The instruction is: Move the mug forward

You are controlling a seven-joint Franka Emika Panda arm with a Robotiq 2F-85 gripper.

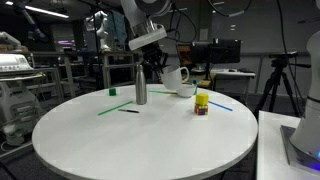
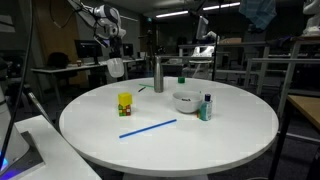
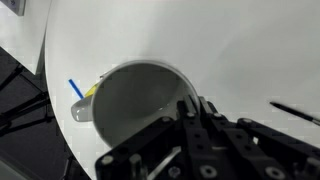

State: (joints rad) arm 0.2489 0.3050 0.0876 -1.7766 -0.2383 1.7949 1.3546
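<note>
Round white table [image 2: 235,125]. Near the gripper [image 2: 115,60], a yellow block [image 2: 125,103] and a blue straw [image 2: 148,129]. Farther from it, a steel bottle [image 2: 158,75], white bowl [image 2: 185,101], small bottle [image 2: 206,107] and green stick [image 1: 113,109], all resting on the top.

Exterior views set at middle distance, slightly above worktop [image 1: 150,140] height, aimed across it from different sides. Bottle [image 1: 140,82], bowl [image 1: 187,91] and blue straw [image 1: 220,105] shared by both. Wrist view set very near, aimed down past fingers [image 3: 200,125] into mug [image 3: 135,100], worktop edge beyond.
</note>
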